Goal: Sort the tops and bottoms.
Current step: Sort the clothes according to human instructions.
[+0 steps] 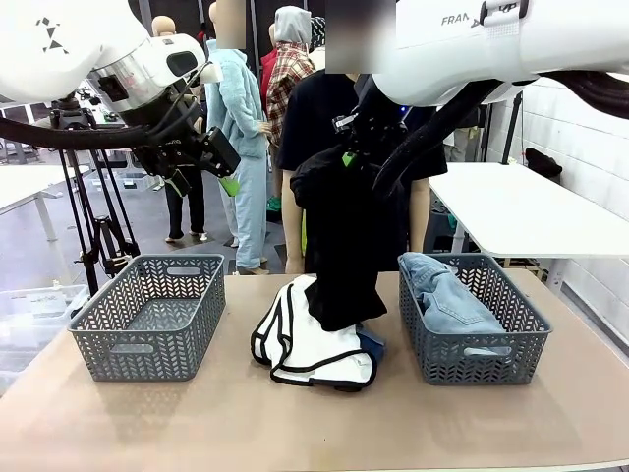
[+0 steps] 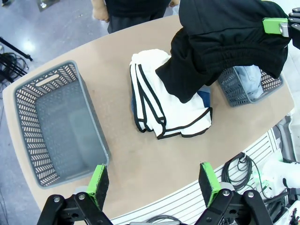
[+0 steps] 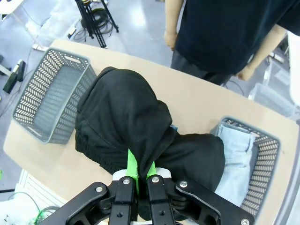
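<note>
Now, our right gripper (image 3: pixel 140 167) clamped on the black bottoms (image 3: pixel 122 112), we should lift their hem clear before swinging to the right basket; left gripper (image 2: pixel 154 180) hangs, jaws apart.

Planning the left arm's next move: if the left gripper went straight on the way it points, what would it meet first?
Probably bare table, just short of the white top and beside the empty basket; depth is unclear.

Bright, even light; soft shadows; wrist-view edges curve.
</note>
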`<state>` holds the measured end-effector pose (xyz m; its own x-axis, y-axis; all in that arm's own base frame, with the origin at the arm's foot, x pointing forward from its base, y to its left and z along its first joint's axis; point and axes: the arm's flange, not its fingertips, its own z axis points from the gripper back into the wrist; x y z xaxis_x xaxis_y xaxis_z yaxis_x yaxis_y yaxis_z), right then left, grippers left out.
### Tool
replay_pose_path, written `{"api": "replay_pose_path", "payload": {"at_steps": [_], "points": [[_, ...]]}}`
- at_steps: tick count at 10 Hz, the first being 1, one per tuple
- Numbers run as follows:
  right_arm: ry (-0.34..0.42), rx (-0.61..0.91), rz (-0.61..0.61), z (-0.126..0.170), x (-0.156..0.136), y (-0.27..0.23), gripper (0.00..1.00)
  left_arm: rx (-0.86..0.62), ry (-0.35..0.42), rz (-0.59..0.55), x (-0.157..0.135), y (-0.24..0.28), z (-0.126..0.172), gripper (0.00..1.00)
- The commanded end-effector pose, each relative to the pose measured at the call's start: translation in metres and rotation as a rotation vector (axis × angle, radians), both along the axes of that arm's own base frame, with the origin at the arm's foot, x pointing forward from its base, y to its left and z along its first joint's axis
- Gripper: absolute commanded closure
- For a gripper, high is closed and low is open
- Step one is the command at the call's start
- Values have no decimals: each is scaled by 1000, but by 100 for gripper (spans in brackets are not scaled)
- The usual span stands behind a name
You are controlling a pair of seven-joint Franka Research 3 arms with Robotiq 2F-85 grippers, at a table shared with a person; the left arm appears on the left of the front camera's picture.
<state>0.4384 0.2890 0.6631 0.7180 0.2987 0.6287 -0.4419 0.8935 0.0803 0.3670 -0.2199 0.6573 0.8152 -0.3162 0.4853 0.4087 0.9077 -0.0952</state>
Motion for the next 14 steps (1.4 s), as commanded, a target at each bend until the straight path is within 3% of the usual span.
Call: {"api": "replay_pose_path", "payload": {"at_steps": [1, 14], "points": [[-14, -8, -2, 4, 1, -1, 100, 2, -5, 4, -1, 2, -1, 0], [-14, -8, -2, 4, 1, -1, 100, 2, -5, 4, -1, 2, -1, 0]]}}
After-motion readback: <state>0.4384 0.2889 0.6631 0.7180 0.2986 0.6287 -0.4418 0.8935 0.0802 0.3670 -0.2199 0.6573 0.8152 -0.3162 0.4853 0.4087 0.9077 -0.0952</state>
